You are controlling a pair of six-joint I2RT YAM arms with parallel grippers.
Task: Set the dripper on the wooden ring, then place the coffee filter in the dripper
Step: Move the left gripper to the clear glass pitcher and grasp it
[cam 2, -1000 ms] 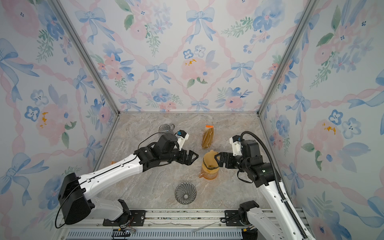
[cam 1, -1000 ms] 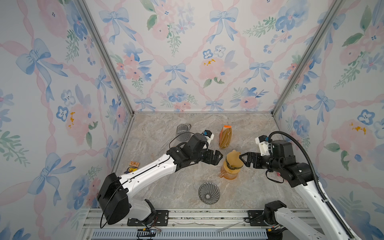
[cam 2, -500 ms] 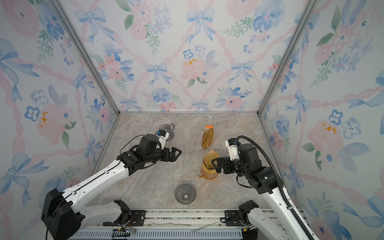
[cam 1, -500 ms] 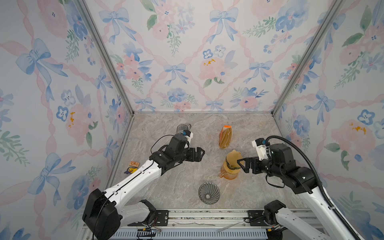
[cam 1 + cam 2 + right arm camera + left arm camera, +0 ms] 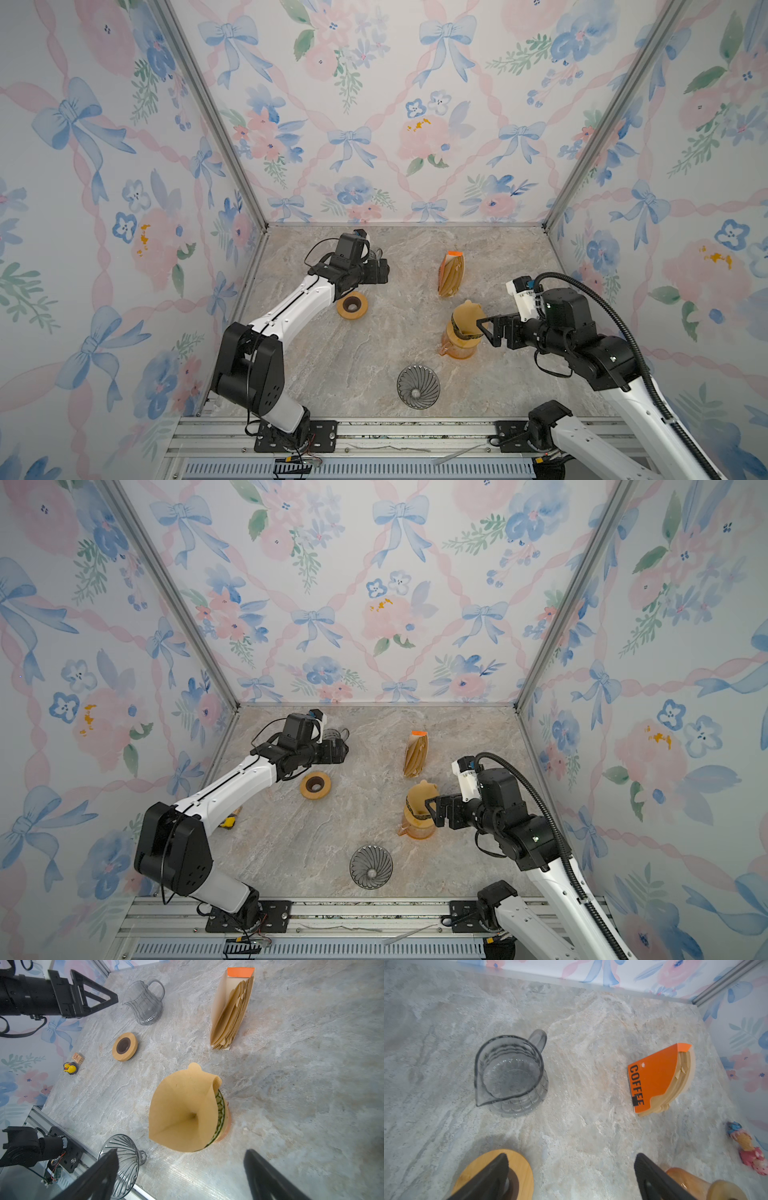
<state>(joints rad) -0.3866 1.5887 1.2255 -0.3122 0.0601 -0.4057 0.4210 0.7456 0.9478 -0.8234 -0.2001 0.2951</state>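
A brown paper coffee filter [image 5: 466,316] [image 5: 182,1111] stands open as a cone in the amber dripper [image 5: 457,347] [image 5: 220,1113], right of centre in both top views. My right gripper [image 5: 482,329] [image 5: 431,809] [image 5: 180,1152] hovers just to its right, open, with nothing between its fingers. My left gripper [image 5: 381,272] [image 5: 341,750] [image 5: 571,1157] is open and empty at the back left, above a wooden ring [image 5: 352,306] [image 5: 521,1169] and beside a clear glass pitcher [image 5: 332,734] [image 5: 508,1072].
An orange box of filters [image 5: 451,274] [image 5: 654,1076] stands behind the dripper. A clear ribbed glass cone [image 5: 417,386] [image 5: 122,1159] lies near the front rail. A yellow duck [image 5: 70,1068] and a small block [image 5: 78,1057] sit by the left wall; an ice-cream toy [image 5: 746,1147] lies by the right wall.
My left arm has pulled away from the filter to the back left, uncovering the wooden ring. The right gripper has stayed beside the dripper. The filter has not moved.
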